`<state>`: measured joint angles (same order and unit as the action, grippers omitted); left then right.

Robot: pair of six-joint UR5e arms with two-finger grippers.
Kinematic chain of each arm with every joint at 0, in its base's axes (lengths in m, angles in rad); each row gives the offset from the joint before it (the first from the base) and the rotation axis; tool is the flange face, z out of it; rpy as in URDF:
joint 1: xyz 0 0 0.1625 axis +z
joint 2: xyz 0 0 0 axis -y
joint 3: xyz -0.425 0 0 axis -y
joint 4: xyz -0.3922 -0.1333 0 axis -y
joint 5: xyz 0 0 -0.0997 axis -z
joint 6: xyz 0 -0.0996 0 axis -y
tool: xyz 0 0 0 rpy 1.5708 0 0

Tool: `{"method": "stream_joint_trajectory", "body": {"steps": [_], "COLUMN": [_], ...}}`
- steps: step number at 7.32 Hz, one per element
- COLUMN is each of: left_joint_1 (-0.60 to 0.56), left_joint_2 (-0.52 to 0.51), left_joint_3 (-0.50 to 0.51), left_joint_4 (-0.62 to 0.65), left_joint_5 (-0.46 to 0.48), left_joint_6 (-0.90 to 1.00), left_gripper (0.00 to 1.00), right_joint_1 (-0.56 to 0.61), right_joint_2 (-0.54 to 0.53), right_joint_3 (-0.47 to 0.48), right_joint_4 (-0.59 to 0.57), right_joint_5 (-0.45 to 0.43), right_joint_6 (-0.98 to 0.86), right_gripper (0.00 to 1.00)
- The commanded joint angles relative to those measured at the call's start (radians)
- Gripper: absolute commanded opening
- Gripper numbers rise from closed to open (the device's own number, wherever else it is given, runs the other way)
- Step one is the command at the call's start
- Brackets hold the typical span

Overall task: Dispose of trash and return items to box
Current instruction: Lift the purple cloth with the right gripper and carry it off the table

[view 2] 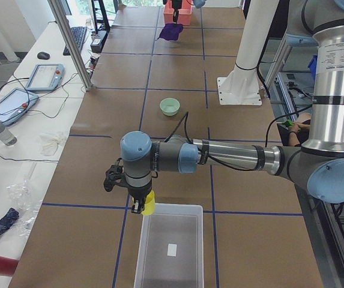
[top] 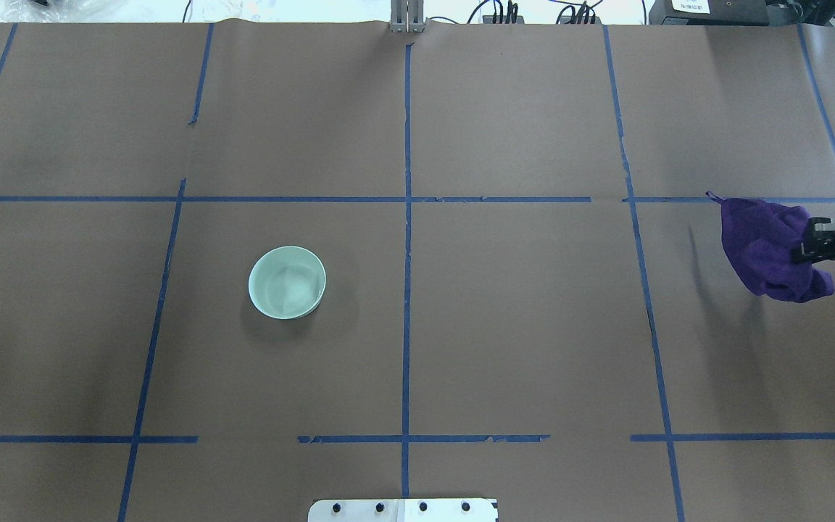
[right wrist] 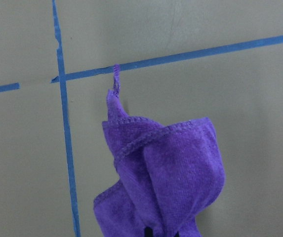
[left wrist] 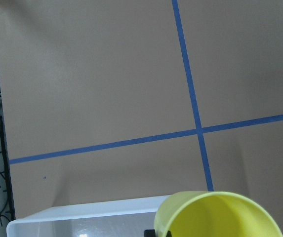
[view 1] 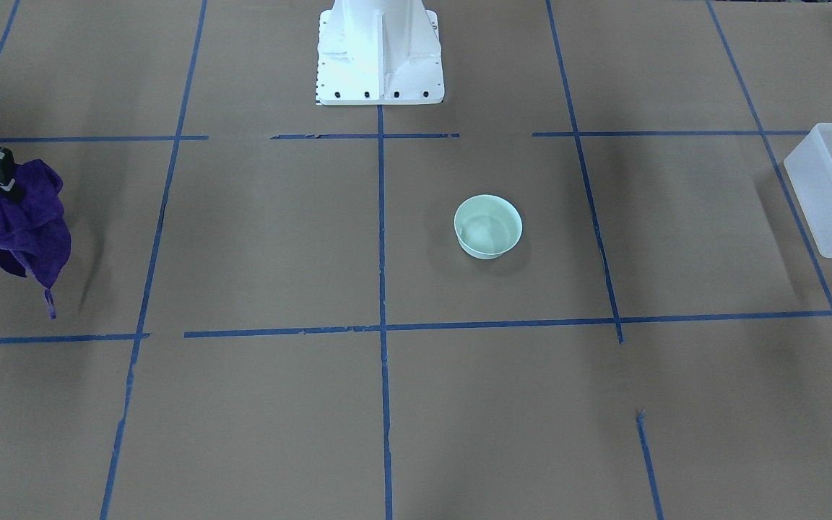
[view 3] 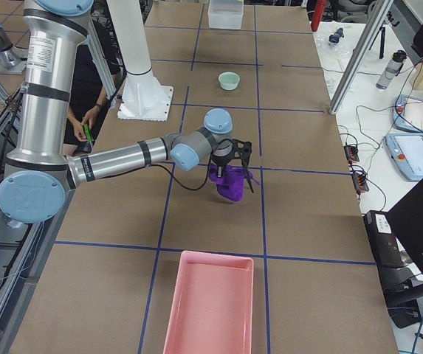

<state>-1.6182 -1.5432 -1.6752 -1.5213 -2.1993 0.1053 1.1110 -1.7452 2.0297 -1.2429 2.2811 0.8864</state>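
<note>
**A:** The left gripper (view 2: 142,206) was out at the table's left end, and it had the cup (view 2: 150,204) clamped. In the side view the yellow cup hung off the table, right at the box (view 2: 169,264)!

**B:** Where over the box, exactly?

**A:** At its short end, the one nearer the table's middle, just above the rim. In the wrist view the cup (left wrist: 218,215) faced the camera mouth-on, with the box rim (left wrist: 87,213) running beside it and a dark bit of finger at the cup's edge. Whether cup and rim touched, I couldn't tell.

**B:** Anything in the box?

**A:** A small white patch on its floor. From the front only part of the box (view 1: 829,189) showed, cut off by the frame.

**B:** And the other side?

**A:** The right gripper (top: 806,246) was clenched on a purple cloth (top: 775,250). The cloth hung bunched below the fingers (view 1: 6,184), with one thin tail pointing down (view 1: 50,307). I couldn't say whether that tail reached the table (view 1: 279,238).

**B:** The tray?

**A:** The pink tray (view 3: 210,306) lay at the right end, and the cloth (view 3: 229,184) was well apart from it.

**B:** And in the middle?

**A:** A pale green bowl (top: 287,282) sat upright, on the robot's left of the centre line and well apart from both grippers.
</note>
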Motion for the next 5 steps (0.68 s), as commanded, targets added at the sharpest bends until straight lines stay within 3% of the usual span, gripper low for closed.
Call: {"method": "stream_joint_trajectory", "body": {"steps": [1, 2, 5], "left_joint_1": [0.006, 0.027, 0.095], "left_joint_2": [0.091, 0.125, 0.133], "left_joint_3": [0.038, 0.095, 0.224], "left_joint_4": [-0.131, -0.258, -0.419], "left_joint_5": [-0.034, -0.086, -0.145], "left_joint_6": [-0.03, -0.038, -0.053], "left_gripper": [0.0, 0.0, 0.0], "right_joint_1": [0.148, 0.23, 0.39], "right_joint_2": [0.003, 0.006, 0.007], "right_joint_3": [0.075, 0.076, 0.09], "right_joint_4": [-0.197, -0.286, -0.424], "right_joint_5": [0.021, 0.023, 0.023], "right_joint_6": [-0.209, -0.357, -0.633], "right_gripper": [0.0, 0.0, 0.0]}}
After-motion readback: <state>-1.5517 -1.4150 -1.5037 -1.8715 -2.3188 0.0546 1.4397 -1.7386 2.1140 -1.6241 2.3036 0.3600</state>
